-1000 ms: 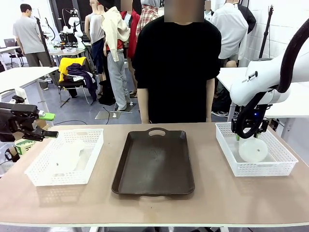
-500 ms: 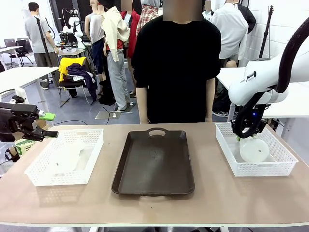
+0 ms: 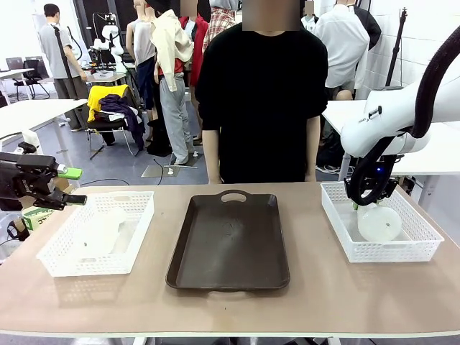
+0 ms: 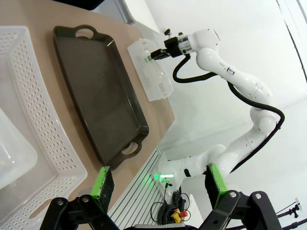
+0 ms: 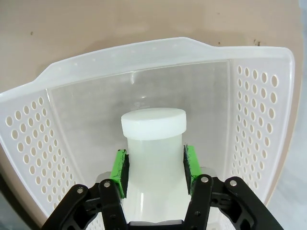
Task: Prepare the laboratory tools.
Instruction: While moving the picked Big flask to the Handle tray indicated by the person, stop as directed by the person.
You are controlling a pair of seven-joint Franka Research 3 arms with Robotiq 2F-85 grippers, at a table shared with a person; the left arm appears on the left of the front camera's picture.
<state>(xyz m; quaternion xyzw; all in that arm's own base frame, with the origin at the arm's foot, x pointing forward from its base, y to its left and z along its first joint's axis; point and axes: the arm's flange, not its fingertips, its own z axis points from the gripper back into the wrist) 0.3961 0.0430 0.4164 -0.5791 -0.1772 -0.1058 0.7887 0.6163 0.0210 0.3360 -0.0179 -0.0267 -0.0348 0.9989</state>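
While my right arm bends down from the right side over the bench [image 3: 230,309], my right hand [image 3: 361,201] points steeply into the white lattice plastic basket [image 3: 388,255] on that side. Its two green pads [image 5: 120,172] are pressed against opposite sides of the neck of a translucent frosted-white conical flask [image 5: 153,124], just below the flat white cap, so this hand is closed on the flask. From the front, the flask's round base [image 3: 379,223] faces my side of the bench and sits inside the basket walls; I cannot tell whether it rests on the basket floor.

My left hand [image 3: 70,185] hangs level at the left edge of the bench, fingers pointing toward the middle and spread wide apart with nothing between them. Just beside it sits the second white lattice basket [image 3: 72,266], with the other frosted flask [image 3: 100,233] lying in it. Between the two baskets lies a dark brown rectangular tray with handles [image 3: 228,244]. A person in a black shirt [image 3: 262,93] stands at the far side.
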